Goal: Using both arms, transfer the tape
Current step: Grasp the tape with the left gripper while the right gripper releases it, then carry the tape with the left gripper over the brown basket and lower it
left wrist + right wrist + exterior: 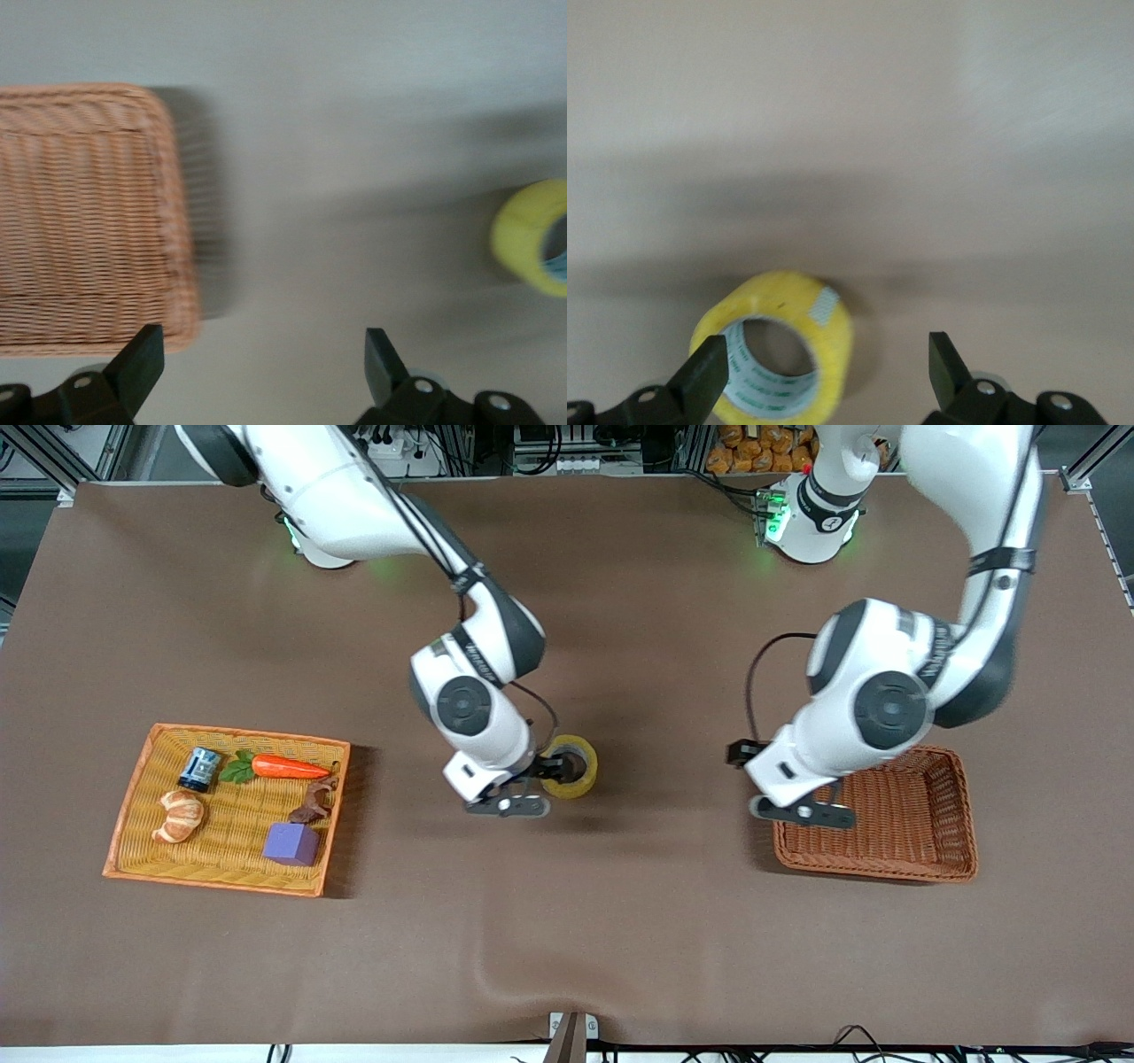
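A smooth brown tabletop (620, 921) carries the glossy yellow tape (574, 766) ring near its middle. Right gripper (824, 367) hangs over it, jaws released, not touching it. Left gripper (264, 363), jaws released, hovers beside the woven wicker basket (921, 850).

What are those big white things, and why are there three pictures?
Those are two robot arms bolted to a brown table. Each ends in a black pincher with two fingers.

The big picture looks down from a camera high above the table. The two small ones come from cameras on the arms' wrists, so you see what each pincher sees.

The right gripper is open, well above the yellow tape in the middle of the table. It isn't squeezing it. The left gripper is open too, empty, over the edge of the brown basket.

At the right arm's side sits an orange tray holding a carrot, a croissant, a purple block, a small can and a brown piece.
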Controlling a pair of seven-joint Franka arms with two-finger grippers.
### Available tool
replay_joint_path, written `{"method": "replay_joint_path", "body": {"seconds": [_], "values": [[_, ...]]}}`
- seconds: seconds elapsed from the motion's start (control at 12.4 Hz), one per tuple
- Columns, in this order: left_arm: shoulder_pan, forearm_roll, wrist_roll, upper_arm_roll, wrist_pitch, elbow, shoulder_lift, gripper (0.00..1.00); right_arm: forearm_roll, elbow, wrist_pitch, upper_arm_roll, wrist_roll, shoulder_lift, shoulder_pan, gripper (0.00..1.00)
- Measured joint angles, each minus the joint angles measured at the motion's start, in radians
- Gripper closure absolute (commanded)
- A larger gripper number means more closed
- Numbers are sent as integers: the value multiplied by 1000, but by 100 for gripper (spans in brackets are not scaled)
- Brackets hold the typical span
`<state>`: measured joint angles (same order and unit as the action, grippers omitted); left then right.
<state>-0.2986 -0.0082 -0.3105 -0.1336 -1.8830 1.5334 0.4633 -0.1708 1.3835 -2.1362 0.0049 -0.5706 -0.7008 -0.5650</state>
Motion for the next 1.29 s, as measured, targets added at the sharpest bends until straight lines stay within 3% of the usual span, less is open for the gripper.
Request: {"method": "replay_joint_path", "body": {"seconds": [0.57,0.81,0.97,1.13,1.21,1.29], "values": [[-242,-3,-386,-2,-284,1,193,0,4,59,217,-11,459,174,329,0],[-294,-3,-446,0,-405,-1,268,0,78,179,238,-11,584,330,451,0],[-302,-3,-450,1,-441,-3,290,0,122,267,274,-11,672,486,510,0],[-314,-3,-450,5,-484,-3,314,31,138,334,320,-12,748,650,582,0],[-324,-3,-450,8,-503,-3,327,55,149,355,343,-16,758,705,605,0],[-331,-3,-450,10,-513,-3,336,94,156,371,353,-29,759,738,613,0]]}}
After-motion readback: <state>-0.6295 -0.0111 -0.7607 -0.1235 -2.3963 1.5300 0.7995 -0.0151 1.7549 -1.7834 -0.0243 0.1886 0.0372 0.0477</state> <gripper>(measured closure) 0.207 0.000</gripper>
